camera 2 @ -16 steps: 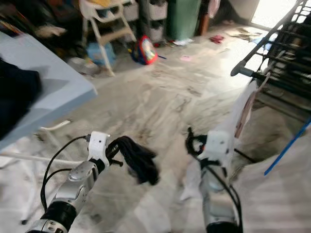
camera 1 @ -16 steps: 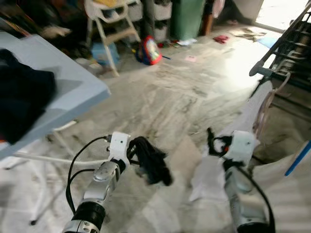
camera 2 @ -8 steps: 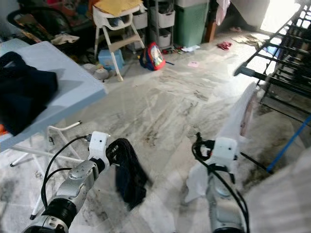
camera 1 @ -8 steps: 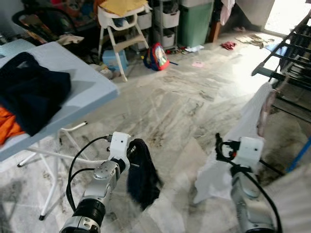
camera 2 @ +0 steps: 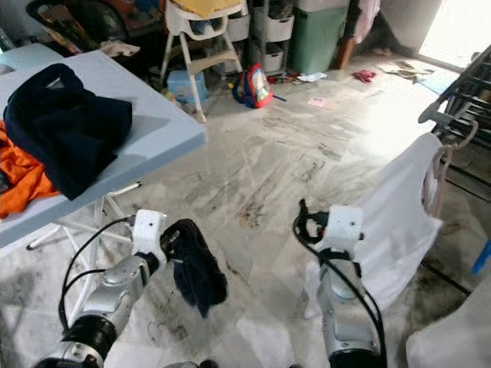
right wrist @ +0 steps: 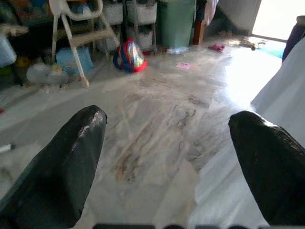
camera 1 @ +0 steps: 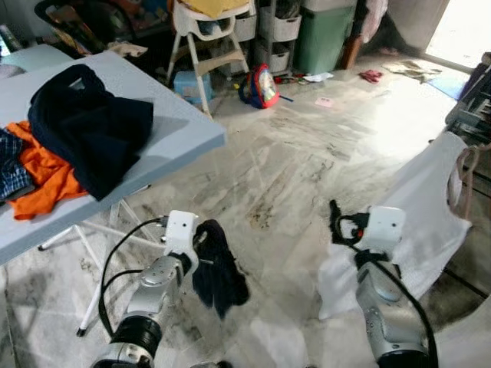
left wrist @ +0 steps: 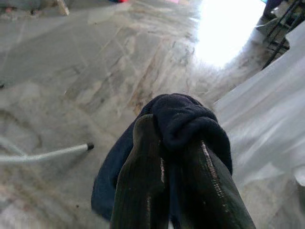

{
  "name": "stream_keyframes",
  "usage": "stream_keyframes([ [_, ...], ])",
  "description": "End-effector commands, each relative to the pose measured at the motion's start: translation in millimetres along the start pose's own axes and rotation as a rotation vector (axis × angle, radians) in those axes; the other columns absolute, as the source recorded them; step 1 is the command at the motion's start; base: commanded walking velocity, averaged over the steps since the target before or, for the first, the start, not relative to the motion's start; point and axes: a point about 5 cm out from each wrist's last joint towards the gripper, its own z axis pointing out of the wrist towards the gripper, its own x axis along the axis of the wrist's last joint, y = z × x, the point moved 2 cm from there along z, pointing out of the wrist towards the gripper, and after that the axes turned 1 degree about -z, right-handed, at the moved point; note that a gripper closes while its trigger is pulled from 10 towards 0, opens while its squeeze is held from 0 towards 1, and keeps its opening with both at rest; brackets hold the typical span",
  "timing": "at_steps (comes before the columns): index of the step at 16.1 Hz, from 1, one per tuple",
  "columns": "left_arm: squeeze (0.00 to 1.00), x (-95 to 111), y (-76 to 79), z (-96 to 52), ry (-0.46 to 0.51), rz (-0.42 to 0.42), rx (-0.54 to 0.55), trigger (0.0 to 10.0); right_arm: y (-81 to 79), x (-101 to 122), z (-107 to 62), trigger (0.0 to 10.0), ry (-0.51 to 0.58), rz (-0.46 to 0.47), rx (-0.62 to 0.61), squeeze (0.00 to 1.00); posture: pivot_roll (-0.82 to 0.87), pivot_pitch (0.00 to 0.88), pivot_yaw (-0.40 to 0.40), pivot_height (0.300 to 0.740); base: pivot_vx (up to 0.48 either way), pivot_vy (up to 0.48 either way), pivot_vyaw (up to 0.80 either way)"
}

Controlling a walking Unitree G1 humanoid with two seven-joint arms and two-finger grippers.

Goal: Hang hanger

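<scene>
My left gripper is shut on a dark navy cloth that hangs limp from it, low over the marble floor. In the left wrist view the cloth bunches over the fingers. My right gripper is held out in front at the right, open, with nothing between its fingers. Just right of it a white garment hangs on a pale pink hanger from the dark drying rack.
A light blue folding table stands at the left with a navy garment and an orange cloth on it. A white high chair, a red backpack and a green bin stand at the back.
The whole view has swung, bringing more of the table into sight. The navy cloth, flung out sideways a second ago, now hangs straight down from the left gripper.
</scene>
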Motion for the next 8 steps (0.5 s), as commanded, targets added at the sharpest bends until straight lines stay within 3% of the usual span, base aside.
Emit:
stream_keyframes([
  [1,0.00,4.5,2.1,2.1,0.020,0.002,-0.002,10.0,2.7,5.6,1.8,10.0,0.012,-0.011,-0.004,0.00,0.04,0.142,0.035,0.740,0.000,0.401,0.00],
  [8,0.00,0.8,11.4,4.6,0.013,0.001,-0.029,10.0,7.4,4.9,-2.4,10.0,0.004,-0.038,-0.031,0.00,0.02,0.149,0.026,0.740,0.000,0.373,0.00],
])
